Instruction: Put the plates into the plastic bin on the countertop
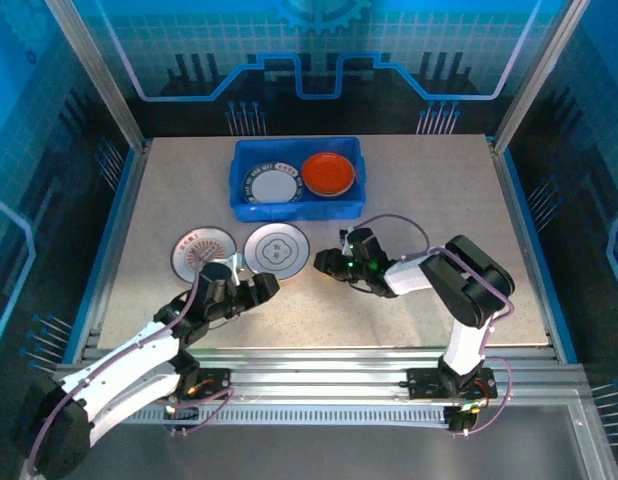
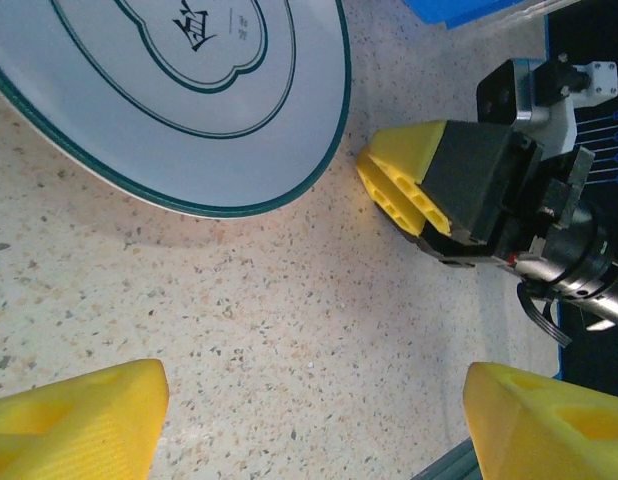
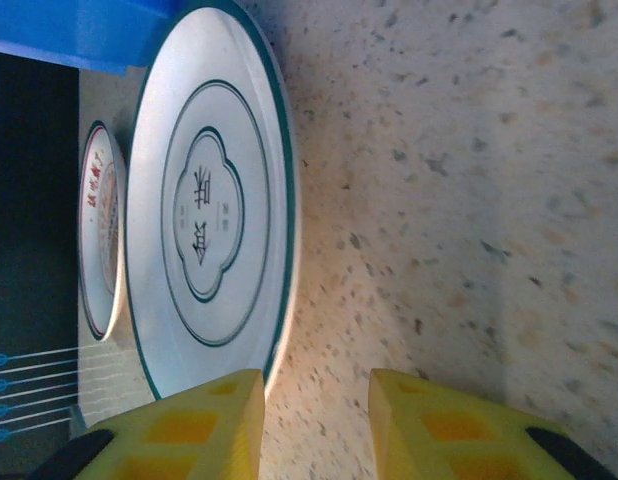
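Flat beige speckled bench [image 1: 409,190] under everything. At its far middle, one rectangular blue plastic bin [image 1: 295,208], low-walled, long axis running left to right. Inside, side by side, two round plates lying flat: grey-white plate [image 1: 274,185] on the left, glossy orange plate [image 1: 328,173] on the right. Nearer, on bare stone, two more, faces up: dark-rimmed plate [image 1: 202,250] left of teal-rimmed plate [image 1: 276,247]. Left end effector [image 1: 244,282] just nearside of the teal-rimmed plate, yellow fingers apart, empty. Right end effector [image 1: 331,263] low beside that plate's right edge, fingers parted, gripping nothing.
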